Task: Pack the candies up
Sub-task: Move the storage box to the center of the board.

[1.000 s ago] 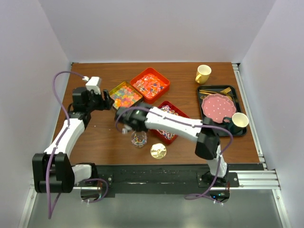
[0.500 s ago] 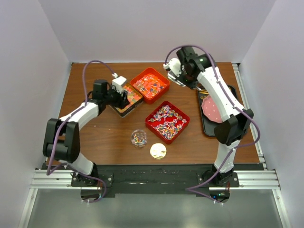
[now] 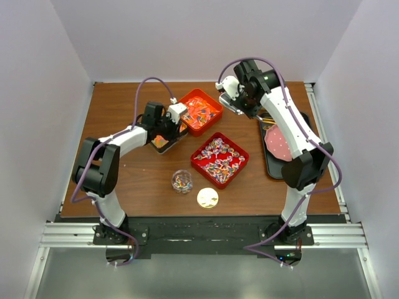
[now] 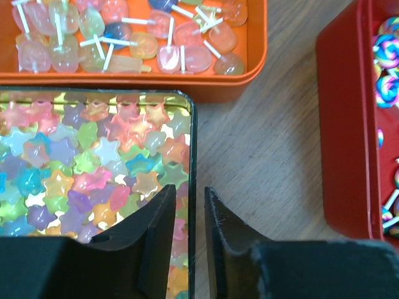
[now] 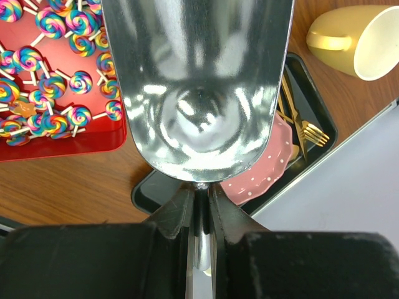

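left gripper (image 4: pixel 190 205) is now hovering over the tin (image 4: pixel 192 143) instead of off to its left, jaws narrowing astride the side wall, cannot tell if clamped yet. right gripper (image 5: pixel 199 199) is pinching an empty scoop (image 5: pixel 199 81) by the handle, swung from the jar (image 3: pixel 182 181) to the back. candies (image 4: pixel 106 156) are mostly sitting in the tin, so it's likely steadying it for another scoop

Left arm (image 3: pixel 121 139), right arm (image 3: pixel 287 121): same build, white shell links with black joint housings. One purple cable (image 3: pixel 151 78) on the left, a second purple cable (image 3: pixel 249 60) on the right. Left pincer (image 4: pixel 189 202) and right pincer (image 5: pixel 199 202): matte black fingers (image 4: pixel 156 237), flat inner faces, edges slightly scuffed.
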